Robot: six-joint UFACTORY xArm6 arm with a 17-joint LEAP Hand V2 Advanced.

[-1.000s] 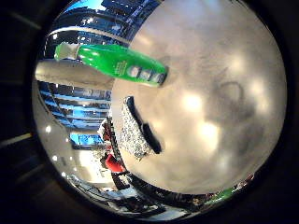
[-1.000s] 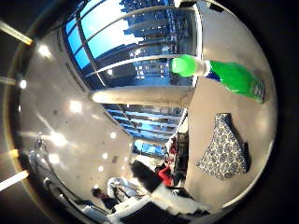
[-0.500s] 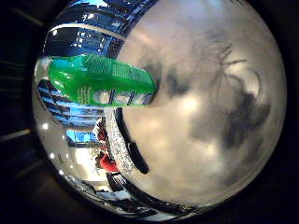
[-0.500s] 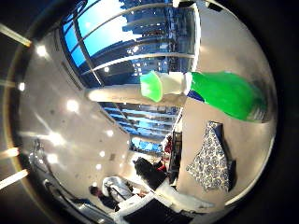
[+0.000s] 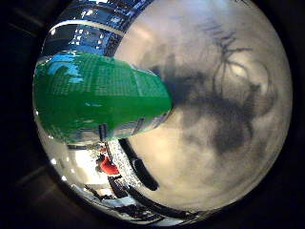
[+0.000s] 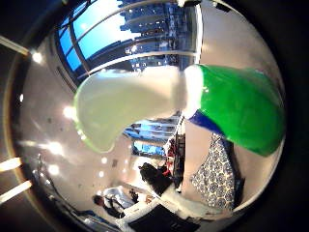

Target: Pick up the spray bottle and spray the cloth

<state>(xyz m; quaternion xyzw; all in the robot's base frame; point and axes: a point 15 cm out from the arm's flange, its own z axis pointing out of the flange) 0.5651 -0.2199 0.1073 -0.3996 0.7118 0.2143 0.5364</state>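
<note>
In the little finger side palm view, the green plastic spray bottle (image 5: pixel 97 102) is filling much of the picture, sitting close to the palm and standing on the pale grey table top (image 5: pixel 214 157), where spindly dark shadows are falling beside it. In the thumb side palm view, the bottle's pale white trigger head (image 6: pixel 128 104) is looming large above its green body, and the blue-and-white patterned cloth (image 6: pixel 216 176) is lying flat on the table just beside the bottle. No part of the hand is showing, so I cannot tell how its fingers are standing.
</note>
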